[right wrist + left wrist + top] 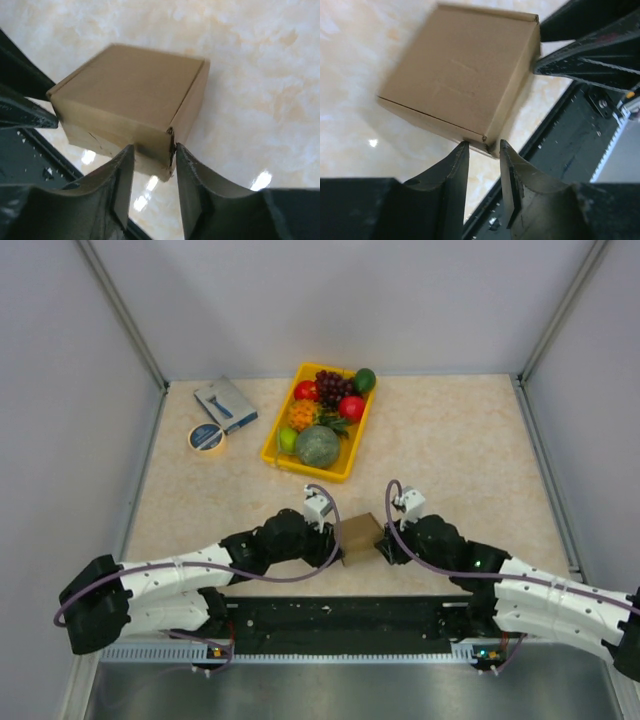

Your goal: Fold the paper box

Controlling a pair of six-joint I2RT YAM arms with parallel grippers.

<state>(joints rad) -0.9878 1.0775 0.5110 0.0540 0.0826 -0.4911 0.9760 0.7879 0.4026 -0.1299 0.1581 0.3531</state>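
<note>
Both equally near: the paper box (358, 536) lies just ahead, between left gripper (483, 144) and right gripper (154, 147), with opposite corners in narrowly parted jaws; pinch unclear.

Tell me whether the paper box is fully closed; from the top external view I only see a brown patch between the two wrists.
Observer: Left wrist view shows the paper box closed into a squat block, no flap standing up.
Operator: Is the right gripper on it?
Observer: The right gripper has its jaws parted astride one corner; I cannot tell if they pinch.
Operator: And the left?
Observer: The left gripper has a box corner just at its parted tips.
</note>
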